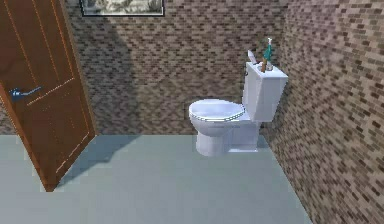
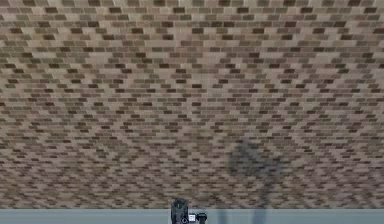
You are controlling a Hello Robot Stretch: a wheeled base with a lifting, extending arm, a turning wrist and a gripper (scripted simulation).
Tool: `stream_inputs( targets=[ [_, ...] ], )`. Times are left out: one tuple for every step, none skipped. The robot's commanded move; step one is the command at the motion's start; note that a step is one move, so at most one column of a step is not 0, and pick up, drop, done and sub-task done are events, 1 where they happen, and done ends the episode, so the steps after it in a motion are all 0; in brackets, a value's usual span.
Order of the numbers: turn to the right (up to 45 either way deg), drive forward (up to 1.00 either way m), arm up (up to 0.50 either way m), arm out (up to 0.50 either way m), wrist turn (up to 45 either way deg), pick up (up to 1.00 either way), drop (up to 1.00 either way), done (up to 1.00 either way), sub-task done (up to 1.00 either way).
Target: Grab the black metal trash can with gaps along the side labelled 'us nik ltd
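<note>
Forward view: a white toilet (image 1: pixel 222 122) stands on the grey floor (image 1: pixel 150 185) in the far corner, lid down, its tank (image 1: pixel 266 92) against the small-tiled brown side wall (image 1: pixel 340 110). On the tank lid stands a slender teal item (image 1: pixel 268 47), too small to name. Just beside it, toward the view's left, is a still smaller brownish one (image 1: pixel 252 54), equally unclear. At the view's left a brown panelled wooden door (image 1: pixel 40 90) stands ajar, cut off by the top and left edges and hiding the wall behind it. It carries a dark lever handle (image 1: pixel 27 92). A framed picture (image 1: pixel 122 6) hangs on the back wall, with only its lower strip inside the top edge.

Arm side view: a brown tiled wall (image 2: pixel 190 90) runs across, with a thin band of grey floor (image 2: pixel 80 218) below. At the bottom edge, just left of a small white square (image 2: pixel 201 217), sits the gripper (image 2: pixel 181 211), a dark lump partly cut off. Its fingers are too small to make out, so I cannot tell how they are set or whether it holds anything.

Where the black trash can stands cannot be told
</note>
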Motion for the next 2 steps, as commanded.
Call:
stream_inputs(
  targets=[
    [0.0,0.0,0.0,0.0,45.0,0.0,0.0,0.0,0.0],
    [0.0,0.0,0.0,0.0,45.0,0.0,0.0,0.0,0.0]
  ],
)
